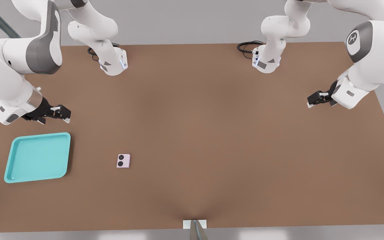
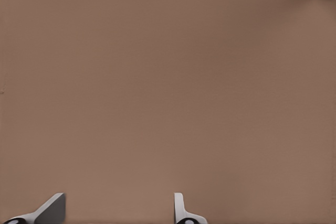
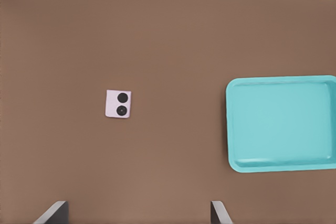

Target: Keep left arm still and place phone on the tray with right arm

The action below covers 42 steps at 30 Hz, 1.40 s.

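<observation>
Two black fingers of the right arm's hand (image 1: 63, 113) stand spread apart and hold nothing, hovering over the desk just beyond the far edge of the flat turquoise tray with rounded corners and a low raised rim (image 1: 15, 146). The small, pale pink-lilac squarish phone with two black round lenses (image 1: 123, 161) lies flat on the matte brown desk (image 1: 212, 133), well apart from the tray toward the front view's right. It looks light, stiff and smooth-sided, so I judge a pinch across two opposite thin edges safest, as the slab may slip.
</observation>
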Tool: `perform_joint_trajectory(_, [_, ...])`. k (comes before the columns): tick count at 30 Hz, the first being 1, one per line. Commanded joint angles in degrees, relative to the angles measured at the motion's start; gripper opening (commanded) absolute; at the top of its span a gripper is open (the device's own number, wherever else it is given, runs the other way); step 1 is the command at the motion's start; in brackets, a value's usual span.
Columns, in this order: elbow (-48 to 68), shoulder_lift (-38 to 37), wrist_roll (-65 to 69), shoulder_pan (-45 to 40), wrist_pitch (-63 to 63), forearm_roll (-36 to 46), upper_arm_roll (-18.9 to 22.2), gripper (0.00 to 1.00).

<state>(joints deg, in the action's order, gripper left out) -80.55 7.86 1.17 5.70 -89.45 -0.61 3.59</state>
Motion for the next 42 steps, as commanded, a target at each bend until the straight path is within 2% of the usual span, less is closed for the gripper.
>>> perform_joint_trajectory(1, [0.1,0.0,1.8,0.5,0.0,0.3,0.2,1.00])
perform_joint_trajectory(2, [0.4,1.6,1.5,1.7,-0.3,0.4,0.1,1.00])
perform_joint_trajectory(4, [9.5,11.9,-1.3,6.5,0.0,0.6,0.7,1.00])
perform_joint_trajectory(5, [15.9,18.5,-5.2,10.8,0.3,0.7,2.9,1.00])
perform_joint_trajectory(7, [31.1,31.6,-12.1,15.7,3.9,0.8,4.4,0.98])
perform_joint_trajectory(9, [32.2,35.2,-16.7,18.9,-1.1,3.7,7.6,0.97])
perform_joint_trajectory(10, [31.4,35.0,-16.6,18.8,-4.4,5.3,8.7,0.98])
perform_joint_trajectory(12, [23.6,34.4,-17.0,18.2,-12.5,6.7,8.8,0.99])
perform_joint_trajectory(14, [15.9,33.5,-17.3,17.3,-19.3,11.4,10.7,0.99])
perform_joint_trajectory(17, [3.9,30.1,-23.5,17.4,-26.6,12.6,10.5,0.99])
perform_joint_trajectory(21, [3.0,32.1,-35.4,18.0,-29.6,11.0,9.9,1.00])
perform_joint_trajectory(24, [2.8,33.6,-37.9,18.5,-29.7,11.1,9.9,1.00])
perform_joint_trajectory(26, [1.4,33.5,-35.9,17.9,-29.3,11.1,8.5,1.00])
perform_joint_trajectory(29, [-1.4,32.4,-24.3,17.2,-27.9,10.8,7.4,1.00])
perform_joint_trajectory(32, [-2.2,32.5,-21.6,17.2,-27.1,10.7,7.1,1.00])
perform_joint_trajectory(38, [-2.7,37.6,-14.0,17.2,-31.3,10.7,7.3,1.00])
perform_joint_trajectory(42, [-2.9,37.8,-10.8,17.2,-31.1,3.3,6.1,1.00])
